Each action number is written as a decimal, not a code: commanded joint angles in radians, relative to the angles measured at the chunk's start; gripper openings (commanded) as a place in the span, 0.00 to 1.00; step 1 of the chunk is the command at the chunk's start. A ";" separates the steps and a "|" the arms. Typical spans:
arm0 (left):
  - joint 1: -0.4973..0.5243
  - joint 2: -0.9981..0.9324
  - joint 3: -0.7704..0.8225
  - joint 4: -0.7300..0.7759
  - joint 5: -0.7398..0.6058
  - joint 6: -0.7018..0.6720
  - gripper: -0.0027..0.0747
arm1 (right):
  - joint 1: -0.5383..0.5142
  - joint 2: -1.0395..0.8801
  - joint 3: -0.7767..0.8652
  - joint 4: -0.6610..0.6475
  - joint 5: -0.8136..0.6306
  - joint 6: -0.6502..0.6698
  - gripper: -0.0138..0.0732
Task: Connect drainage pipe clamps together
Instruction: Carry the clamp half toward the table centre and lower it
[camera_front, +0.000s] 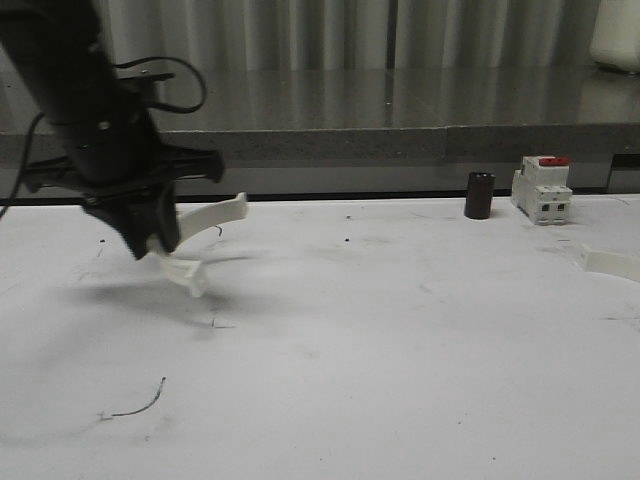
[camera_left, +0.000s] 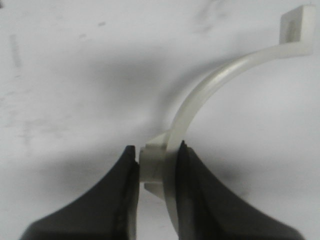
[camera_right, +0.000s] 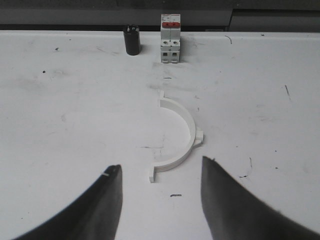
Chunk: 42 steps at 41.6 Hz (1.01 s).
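One white half-ring drainage pipe clamp (camera_front: 205, 215) hangs just above the table at the left, and my left gripper (camera_front: 160, 243) is shut on its middle lug. In the left wrist view the black fingers (camera_left: 120, 200) pinch the clamp (camera_left: 210, 95) by its middle lug, and the arc curves away to a flat end tab. The second clamp (camera_right: 182, 137) lies flat on the table, just ahead of my right gripper (camera_right: 161, 165). That gripper is open with nothing between its fingers. In the front view this clamp (camera_front: 610, 262) shows at the right edge.
A white breaker with a red switch (camera_front: 542, 188) and a short dark cylinder (camera_front: 480, 195) stand at the back right, also in the right wrist view as the breaker (camera_right: 170, 37) and the cylinder (camera_right: 132, 41). A thin dark mark in the table top's pattern shows near the front left.
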 joint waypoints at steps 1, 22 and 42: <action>-0.071 -0.025 -0.078 0.019 -0.008 -0.115 0.05 | -0.007 0.009 -0.026 -0.008 -0.069 -0.007 0.61; -0.297 0.196 -0.405 0.144 0.130 -0.496 0.05 | -0.007 0.009 -0.026 -0.008 -0.069 -0.007 0.61; -0.301 0.228 -0.433 0.144 0.193 -0.501 0.07 | -0.007 0.009 -0.026 -0.008 -0.069 -0.007 0.61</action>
